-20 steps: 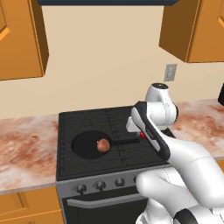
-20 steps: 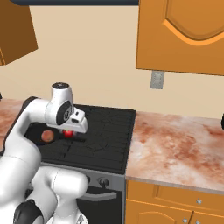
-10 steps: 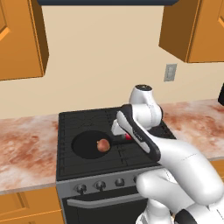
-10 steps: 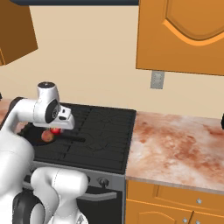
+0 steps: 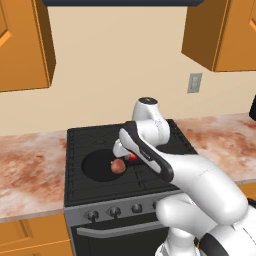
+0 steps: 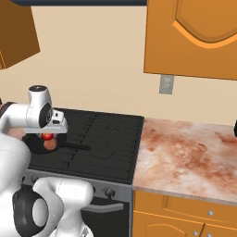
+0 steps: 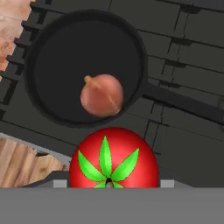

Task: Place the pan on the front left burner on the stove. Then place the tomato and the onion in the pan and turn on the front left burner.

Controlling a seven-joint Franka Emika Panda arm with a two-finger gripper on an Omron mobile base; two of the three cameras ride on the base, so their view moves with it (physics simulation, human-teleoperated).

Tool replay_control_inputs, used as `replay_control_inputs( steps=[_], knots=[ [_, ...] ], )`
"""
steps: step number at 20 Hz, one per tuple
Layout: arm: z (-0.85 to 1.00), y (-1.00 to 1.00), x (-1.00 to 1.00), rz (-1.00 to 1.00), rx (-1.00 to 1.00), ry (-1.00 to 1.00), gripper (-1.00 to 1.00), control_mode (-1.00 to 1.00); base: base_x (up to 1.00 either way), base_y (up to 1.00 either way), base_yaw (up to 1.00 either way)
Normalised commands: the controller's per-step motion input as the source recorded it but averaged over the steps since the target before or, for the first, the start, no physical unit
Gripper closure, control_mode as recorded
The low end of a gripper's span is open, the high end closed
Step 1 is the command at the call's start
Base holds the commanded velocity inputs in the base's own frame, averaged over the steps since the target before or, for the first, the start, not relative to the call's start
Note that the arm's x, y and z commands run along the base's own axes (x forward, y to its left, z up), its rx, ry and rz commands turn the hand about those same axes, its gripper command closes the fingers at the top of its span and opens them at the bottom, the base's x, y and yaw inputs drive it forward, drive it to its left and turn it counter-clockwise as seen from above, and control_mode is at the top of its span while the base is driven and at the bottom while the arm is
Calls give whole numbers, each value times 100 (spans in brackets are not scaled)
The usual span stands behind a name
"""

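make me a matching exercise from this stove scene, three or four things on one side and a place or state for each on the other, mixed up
Things:
1. brownish-pink round onion
2. bright red tomato with green stem tuft
3. flat round black frying pan
4. grey wall outlet

Places or states:
A. on the wall above the marbled counter
B. held in the robot's hand, above the pan's edge
C. lying inside the pan
D. resting on the front left grate of the black stove

Pairs: 1-C, 2-B, 3-D, 4-A

Onion [image 7: 102, 95] sits in pan [image 7: 57, 57]; tomato [image 7: 113, 158] nearest the camera.
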Motion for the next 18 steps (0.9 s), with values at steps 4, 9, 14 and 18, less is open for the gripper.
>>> replay_control_inputs(
  steps=[4, 9, 14, 18],
  knots=[
    [2, 44, 7, 13, 0, 0, 100, -100, 0, 0, 0],
    [1, 45, 8, 13, 0, -1, 100, -100, 0, 0, 0],
    [0, 45, 9, 15, -2, -7, 100, -100, 0, 0, 0],
    [0, 34, 25, 16, -3, -9, 100, -100, 0, 0, 0]
  ],
)
